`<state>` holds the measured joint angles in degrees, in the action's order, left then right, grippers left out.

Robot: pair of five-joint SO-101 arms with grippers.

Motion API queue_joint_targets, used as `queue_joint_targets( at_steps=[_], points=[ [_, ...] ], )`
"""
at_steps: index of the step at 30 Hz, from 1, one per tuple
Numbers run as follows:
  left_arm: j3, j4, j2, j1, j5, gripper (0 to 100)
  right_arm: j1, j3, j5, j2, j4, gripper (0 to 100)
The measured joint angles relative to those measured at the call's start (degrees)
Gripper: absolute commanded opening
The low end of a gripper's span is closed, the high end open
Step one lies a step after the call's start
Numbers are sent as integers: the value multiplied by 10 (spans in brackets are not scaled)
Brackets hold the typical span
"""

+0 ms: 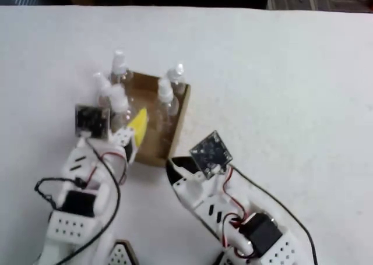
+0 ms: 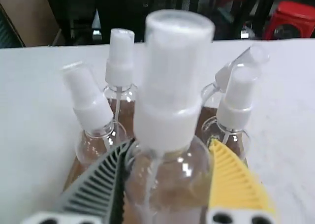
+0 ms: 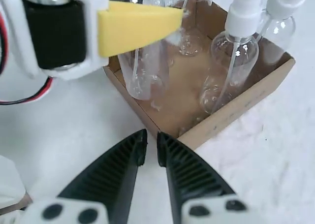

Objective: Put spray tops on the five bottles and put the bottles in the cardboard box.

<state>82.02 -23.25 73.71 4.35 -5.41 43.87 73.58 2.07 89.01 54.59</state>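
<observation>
The cardboard box (image 1: 175,128) sits mid-table with several clear bottles standing in it, each capped with a white spray top (image 1: 165,89). My left gripper (image 2: 170,152) is shut on one more bottle (image 2: 165,179), its grey and yellow fingers (image 2: 231,179) pressed against the sides. In the high view this gripper (image 1: 131,134) is at the box's near left side. The held bottle (image 3: 142,66) hangs low inside the box (image 3: 236,111). My right gripper (image 3: 151,146) is shut and holds nothing, just outside the box's near edge; it appears in the high view (image 1: 171,165) too.
White table (image 1: 280,73) stretches wide to the right and behind the box. Both arm bodies fill the near edge. A small white plastic part (image 1: 122,253) lies at the front between the arms. Dark floor and furniture lie beyond the far table edge.
</observation>
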Motion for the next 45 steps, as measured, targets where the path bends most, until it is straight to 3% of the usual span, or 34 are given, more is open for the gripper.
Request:
queue_joint_targets(
  at_steps=[6,15,45],
  points=[
    [-11,82,-126,-3,0,21,0,0,0,0,0,16],
    [55,210,-147,-3,0,21,0,0,0,0,0,16],
    [62,240,-151,14,33,21,0,0,0,0,0,16]
  ],
)
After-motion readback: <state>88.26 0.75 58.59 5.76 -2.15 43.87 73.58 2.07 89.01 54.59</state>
